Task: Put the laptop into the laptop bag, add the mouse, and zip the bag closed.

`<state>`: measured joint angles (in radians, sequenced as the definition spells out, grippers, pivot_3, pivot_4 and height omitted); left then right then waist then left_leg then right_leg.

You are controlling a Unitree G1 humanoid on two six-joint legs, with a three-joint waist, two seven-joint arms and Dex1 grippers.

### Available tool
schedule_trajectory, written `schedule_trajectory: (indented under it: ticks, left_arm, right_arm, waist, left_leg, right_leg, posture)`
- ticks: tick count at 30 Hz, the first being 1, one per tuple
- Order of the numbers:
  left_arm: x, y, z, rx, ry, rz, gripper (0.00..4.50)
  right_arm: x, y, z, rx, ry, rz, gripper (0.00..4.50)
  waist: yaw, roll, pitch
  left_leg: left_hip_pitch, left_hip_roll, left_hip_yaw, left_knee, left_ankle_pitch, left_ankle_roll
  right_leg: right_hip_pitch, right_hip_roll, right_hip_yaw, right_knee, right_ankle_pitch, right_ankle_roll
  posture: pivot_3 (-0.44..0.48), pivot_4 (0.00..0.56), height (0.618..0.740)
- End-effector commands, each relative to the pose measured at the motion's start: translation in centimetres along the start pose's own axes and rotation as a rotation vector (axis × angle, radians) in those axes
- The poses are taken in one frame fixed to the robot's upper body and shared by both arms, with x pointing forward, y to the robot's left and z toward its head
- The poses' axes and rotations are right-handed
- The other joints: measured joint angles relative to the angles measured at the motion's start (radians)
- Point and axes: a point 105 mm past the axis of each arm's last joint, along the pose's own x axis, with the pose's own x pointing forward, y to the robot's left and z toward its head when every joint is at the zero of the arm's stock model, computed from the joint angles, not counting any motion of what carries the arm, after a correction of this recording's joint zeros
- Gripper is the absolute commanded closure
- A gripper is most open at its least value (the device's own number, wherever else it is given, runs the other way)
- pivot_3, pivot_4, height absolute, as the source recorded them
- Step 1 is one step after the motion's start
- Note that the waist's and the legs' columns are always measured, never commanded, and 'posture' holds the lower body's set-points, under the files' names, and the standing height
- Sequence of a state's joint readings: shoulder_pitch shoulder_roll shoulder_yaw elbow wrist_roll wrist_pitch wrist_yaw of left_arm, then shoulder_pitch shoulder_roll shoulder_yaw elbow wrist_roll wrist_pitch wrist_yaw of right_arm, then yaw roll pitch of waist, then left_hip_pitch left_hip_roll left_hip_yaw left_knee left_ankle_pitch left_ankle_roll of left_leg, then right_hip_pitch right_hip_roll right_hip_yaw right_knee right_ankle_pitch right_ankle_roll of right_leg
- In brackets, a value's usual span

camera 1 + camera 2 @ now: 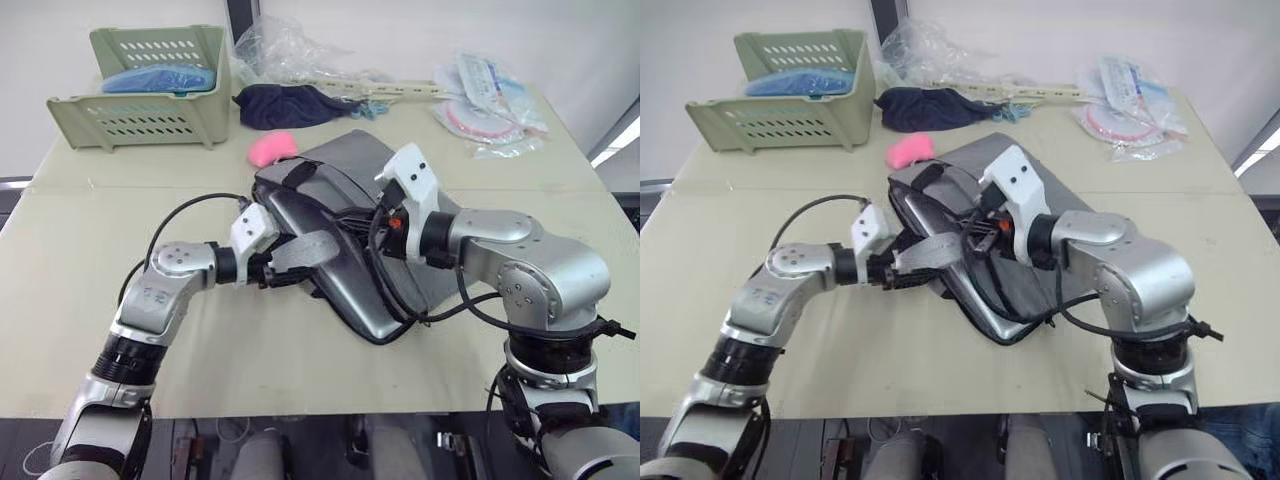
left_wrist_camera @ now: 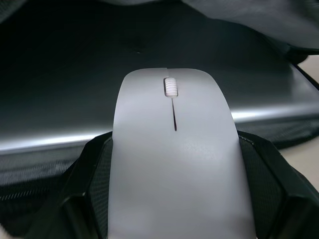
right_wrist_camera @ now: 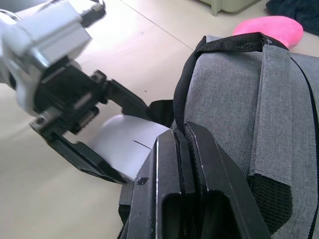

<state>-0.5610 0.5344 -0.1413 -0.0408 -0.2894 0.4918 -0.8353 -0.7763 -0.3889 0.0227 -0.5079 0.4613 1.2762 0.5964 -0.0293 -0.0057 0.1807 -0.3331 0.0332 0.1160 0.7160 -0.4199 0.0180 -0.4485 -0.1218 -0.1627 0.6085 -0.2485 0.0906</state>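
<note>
From the head cameras I saw the laptop bag (image 1: 370, 230) lying slantwise in the middle of the table (image 1: 300, 340), its mouth facing left; the left gripper (image 1: 300, 258) reached in from the left with the mouse (image 1: 305, 252) pinched flat between its two fingers, right at the opening. My left wrist camera showed what those could not: the mouse (image 2: 174, 164) clamped on both sides, and just beyond it the silver laptop (image 2: 124, 109) already inside the dark bag. The right wrist camera showed the right gripper (image 3: 183, 144) with its fingers pressed together on the bag's black edge trim, holding the upper flap. A pink plush (image 1: 270, 149) lay just beyond the bag's far corner; a green basket (image 1: 150, 90) stood far left.
</note>
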Motion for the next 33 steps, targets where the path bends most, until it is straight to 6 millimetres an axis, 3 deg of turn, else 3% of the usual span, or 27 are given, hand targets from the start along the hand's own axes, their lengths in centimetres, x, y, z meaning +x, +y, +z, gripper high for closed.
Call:
schedule_trajectory:
  ticks: [1,13,19,31,33]
  left_arm:
    - [0.8,0.3,0.9,0.042,-0.025,0.031,1.66]
    - [4.0,1.0,2.1,0.026,-0.101,0.107,1.66]
    - [5.4,0.2,2.2,0.033,-0.115,0.069,1.66]
    - [5.3,0.4,0.9,0.012,-0.079,0.078,1.66]
    - [5.4,0.4,0.8,0.013,-0.076,0.079,0.61]
  right_arm:
    - [-0.6,0.8,2.4,-0.026,-0.103,0.014,4.48]
    - [-0.6,0.9,3.4,0.02,-0.14,0.01,4.48]
    - [-0.7,0.6,3.3,0.013,-0.126,-0.015,4.48]
    - [-0.7,0.2,3.1,0.018,-0.129,-0.042,4.48]
    - [-0.7,0.1,3.1,0.016,-0.129,-0.044,4.5]
  waist:
    - [-0.001,0.0,0.0]
    - [0.001,0.0,0.0]
    - [0.001,0.0,0.0]
    - [0.002,0.0,0.0]
    - [0.002,0.0,0.0]
  left_leg:
    - [0.0,0.0,0.0,0.0,0.0,0.0]
    - [0.0,0.0,0.0,0.001,0.0,0.0]
    - [0.0,0.0,0.0,0.001,0.0,0.0]
    - [-0.001,0.0,0.0,0.001,0.0,0.0]
    - [-0.001,0.0,0.0,0.001,0.0,0.0]
  right_leg:
    - [0.0,0.0,0.0,0.0,0.0,0.0]
    - [0.0,0.0,0.0,0.0,0.0,0.0]
    - [0.0,0.0,0.0,0.0,0.0,0.0]
    - [0.0,0.0,0.0,0.0,0.0,0.0]
    - [0.0,0.0,0.0,0.001,0.0,0.0]
  posture:
    - [0.0,0.15,0.74]
    - [0.0,0.15,0.74]
    - [0.0,0.15,0.74]
    - [0.0,0.15,0.74]
    - [0.0,0.15,0.74]
